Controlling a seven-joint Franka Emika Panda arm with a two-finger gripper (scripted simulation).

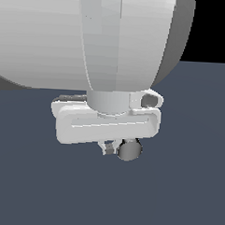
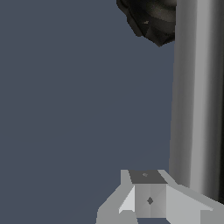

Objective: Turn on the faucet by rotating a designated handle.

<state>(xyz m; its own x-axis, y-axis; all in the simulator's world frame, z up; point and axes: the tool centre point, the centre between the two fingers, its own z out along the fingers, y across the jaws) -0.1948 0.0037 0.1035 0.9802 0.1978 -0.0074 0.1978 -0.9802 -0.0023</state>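
The faucet shows in the wrist view as a round black ribbed base with the handle, a straight shiny chrome bar, running from it past my fingers. In the exterior view only the handle's flat grey round end shows, just under my white hand. My gripper hangs with its fingers together and nothing between them, right beside the handle's end on the exterior view's left. In the wrist view the gripper sits close against the bar's side. I cannot tell whether they touch.
The large white arm fills the upper exterior view and hides the faucet's base there. A flat dark blue-grey floor spreads around everything.
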